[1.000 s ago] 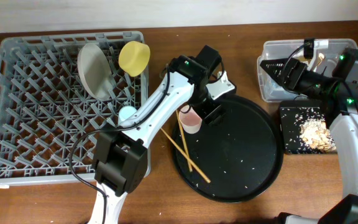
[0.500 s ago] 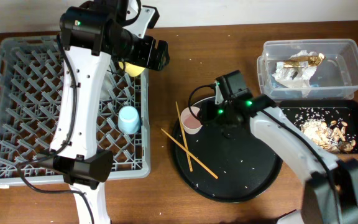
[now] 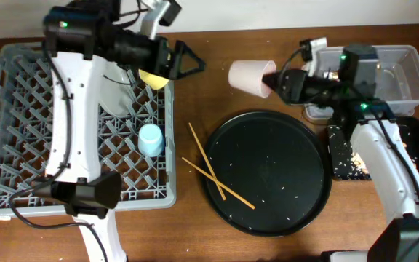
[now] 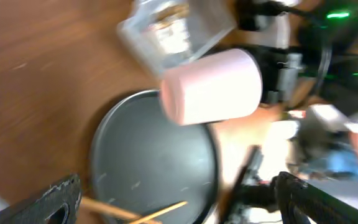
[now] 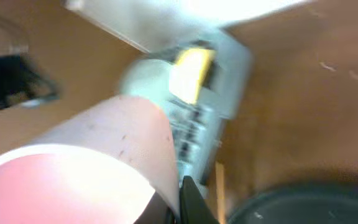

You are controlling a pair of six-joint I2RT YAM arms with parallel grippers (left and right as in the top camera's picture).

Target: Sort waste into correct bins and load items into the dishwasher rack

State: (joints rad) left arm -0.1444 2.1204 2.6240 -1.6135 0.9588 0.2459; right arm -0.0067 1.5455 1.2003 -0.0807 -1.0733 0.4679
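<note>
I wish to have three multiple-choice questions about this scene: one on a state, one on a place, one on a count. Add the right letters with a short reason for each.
1. What does the right hand hold?
A. nothing, it is open
B. a spoon
C. the pink cup

2. Where is the small blue cup?
A. in the grey rack
B. inside the pink cup
C. in the right hand

3. How many chopsticks are in view?
A. one
B. two
C. four

Answers:
1 C: the fingers are closed on the pink cup, which lies on its side in the air.
2 A: the blue cup stands among the pegs of the rack.
3 B: two thin sticks lie crossed.
</note>
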